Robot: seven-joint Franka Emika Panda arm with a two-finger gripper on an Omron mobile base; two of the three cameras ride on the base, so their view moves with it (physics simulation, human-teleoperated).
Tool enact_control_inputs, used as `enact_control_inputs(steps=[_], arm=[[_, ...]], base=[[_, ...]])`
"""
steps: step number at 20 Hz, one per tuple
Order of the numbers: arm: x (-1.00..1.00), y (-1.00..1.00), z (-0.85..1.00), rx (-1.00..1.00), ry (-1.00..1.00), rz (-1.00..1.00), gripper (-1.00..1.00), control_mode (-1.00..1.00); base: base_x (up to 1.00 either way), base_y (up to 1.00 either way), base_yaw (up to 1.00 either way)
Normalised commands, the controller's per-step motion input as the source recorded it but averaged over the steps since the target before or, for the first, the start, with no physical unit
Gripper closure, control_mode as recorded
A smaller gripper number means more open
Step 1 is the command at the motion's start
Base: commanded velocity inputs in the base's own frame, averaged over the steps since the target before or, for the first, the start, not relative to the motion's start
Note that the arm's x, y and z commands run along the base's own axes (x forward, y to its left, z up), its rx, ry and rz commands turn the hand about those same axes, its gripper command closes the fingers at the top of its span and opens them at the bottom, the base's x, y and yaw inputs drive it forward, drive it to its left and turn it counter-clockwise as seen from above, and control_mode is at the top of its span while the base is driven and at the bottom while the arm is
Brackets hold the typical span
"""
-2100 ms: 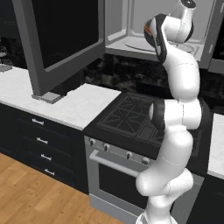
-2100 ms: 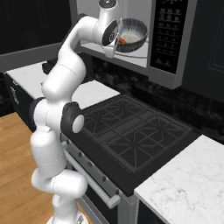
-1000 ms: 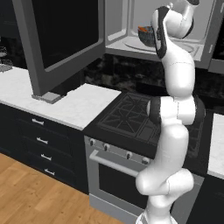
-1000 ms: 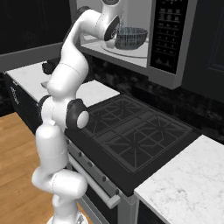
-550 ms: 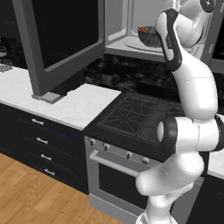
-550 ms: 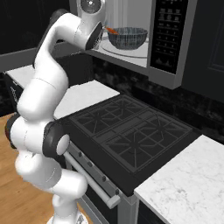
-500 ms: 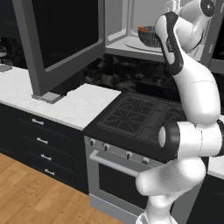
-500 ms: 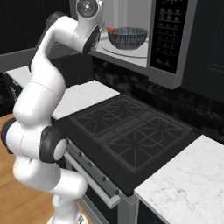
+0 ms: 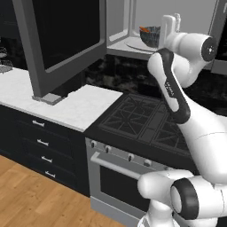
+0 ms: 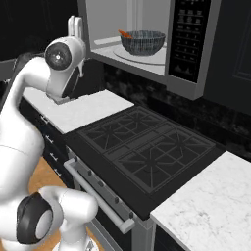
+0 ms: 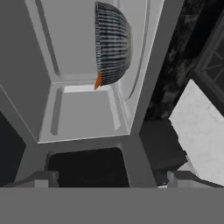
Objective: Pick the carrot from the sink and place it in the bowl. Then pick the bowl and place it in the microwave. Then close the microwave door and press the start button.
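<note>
Two jobs left: shutting the microwave door (image 9: 66,40) and pressing the start button.
Bowl (image 10: 143,42) with carrot (image 10: 124,34) sits on the turntable; gripper (image 10: 75,25) gapes wide, empty, beside the cavity.

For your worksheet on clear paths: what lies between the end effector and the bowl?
Nothing: in the right base view, bare microwave floor separates the open end effector from the bowl.

The microwave (image 10: 191,46) mouth stands unblocked; inside, the bowl (image 10: 143,42) fills the turntable middle. Left of the microwave, its door (image 9: 66,40) hangs wide open.
</note>
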Motion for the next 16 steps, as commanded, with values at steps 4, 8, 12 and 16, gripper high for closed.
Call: enact_control_inputs(steps=[4, 8, 12, 16], arm=[[-1.0, 0.58, 0.0, -0.15, -0.11, 0.03, -1.0, -1.0], [-1.0, 0.62, 0.0, -0.14, -0.07, 0.0, -1.0, -1.0], [-1.0, 0.7, 0.06, -0.06, -0.02, 0.0, -1.0, -1.0], [-0.93, 0.69, 0.04, 0.0, 0.0, -0.05, -1.0, -1.0]], base=[[0.0, 0.0, 0.0], [0.0, 0.0, 0.0], [0.0, 0.0, 0.0], [0.0, 0.0, 0.0]])
